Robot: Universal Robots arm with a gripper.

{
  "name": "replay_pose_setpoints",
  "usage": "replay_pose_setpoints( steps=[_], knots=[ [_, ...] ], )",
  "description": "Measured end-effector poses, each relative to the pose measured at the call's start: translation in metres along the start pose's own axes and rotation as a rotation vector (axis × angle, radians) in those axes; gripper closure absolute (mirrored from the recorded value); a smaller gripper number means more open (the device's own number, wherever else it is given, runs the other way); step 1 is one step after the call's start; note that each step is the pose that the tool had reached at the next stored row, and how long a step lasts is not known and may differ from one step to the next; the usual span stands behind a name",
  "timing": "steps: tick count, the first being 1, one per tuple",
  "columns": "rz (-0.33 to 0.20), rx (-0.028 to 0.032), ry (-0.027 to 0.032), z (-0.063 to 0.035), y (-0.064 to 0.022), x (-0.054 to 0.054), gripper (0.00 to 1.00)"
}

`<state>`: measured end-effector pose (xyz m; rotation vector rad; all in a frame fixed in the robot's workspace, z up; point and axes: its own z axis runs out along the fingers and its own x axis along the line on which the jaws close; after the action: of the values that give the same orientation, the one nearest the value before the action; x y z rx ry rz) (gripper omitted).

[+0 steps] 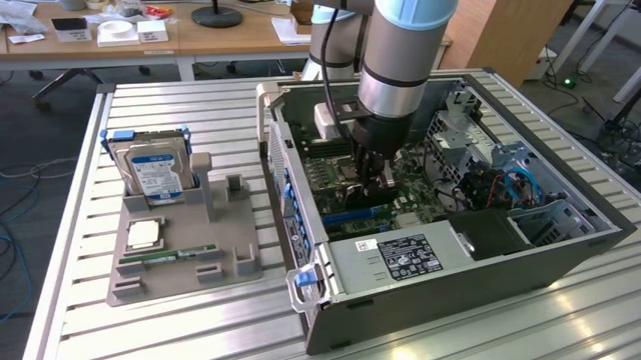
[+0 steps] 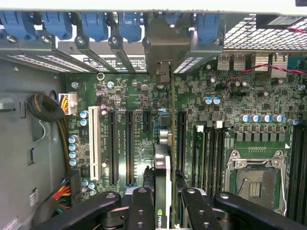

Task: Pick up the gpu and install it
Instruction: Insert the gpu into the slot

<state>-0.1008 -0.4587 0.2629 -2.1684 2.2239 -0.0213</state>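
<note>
Inside the open computer case (image 1: 561, 247), my gripper (image 1: 374, 178) reaches down over the green motherboard (image 1: 341, 176). It is shut on the gpu (image 1: 367, 196), a thin dark card held on edge. In the wrist view the gpu (image 2: 162, 158) runs edge-on between my two black fingers (image 2: 142, 206), and my gripper (image 2: 163, 208) clamps its near end. The card's silvery bracket (image 2: 163, 52) stands at the case's rear slot openings, between the blue slot clips (image 2: 129, 24). The card sits over the motherboard (image 2: 120, 96) between the long black expansion slots (image 2: 128, 143). I cannot tell whether it is seated.
A grey parts tray (image 1: 180, 259) stands on the slatted table at the exterior view's left, with a silver hard drive (image 1: 155, 174), a processor chip (image 1: 143, 234) and a green memory stick (image 1: 161, 256). Cables (image 2: 53, 115), a processor socket (image 2: 254, 179) and drive cages (image 1: 521, 180) crowd the case.
</note>
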Motion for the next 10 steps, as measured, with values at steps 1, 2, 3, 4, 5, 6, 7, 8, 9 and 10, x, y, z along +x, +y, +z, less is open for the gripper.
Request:
replay_pose_setpoints(
  steps=[1, 2, 3, 4, 5, 6, 7, 8, 9, 10],
  knots=[
    [0.0, -0.0001, 0.0004, 0.0, 0.0002, 0.0, 0.73],
    [0.0, -0.0001, 0.0008, 0.0, 0.0004, 0.0, 0.73],
    [0.0, 0.0, 0.0012, 0.0, 0.0005, -0.0001, 0.73],
    [0.0, 0.0, 0.0016, 0.0, 0.0008, -0.0001, 0.73],
    [0.0, 0.0, 0.0021, 0.0, 0.001, -0.0001, 0.73],
    [0.0, 0.0, 0.0026, 0.0, 0.0011, -0.0001, 0.73],
    [0.0, 0.0, 0.0029, 0.0, 0.0013, -0.0001, 0.73],
    [0.0, 0.0001, 0.0034, 0.0001, 0.0016, -0.0002, 0.73],
    [0.0, 0.0003, 0.0038, 0.0005, 0.0018, -0.0002, 0.73],
    [0.0, 0.0003, 0.0043, 0.001, 0.0019, -0.0003, 0.73]
  ],
)
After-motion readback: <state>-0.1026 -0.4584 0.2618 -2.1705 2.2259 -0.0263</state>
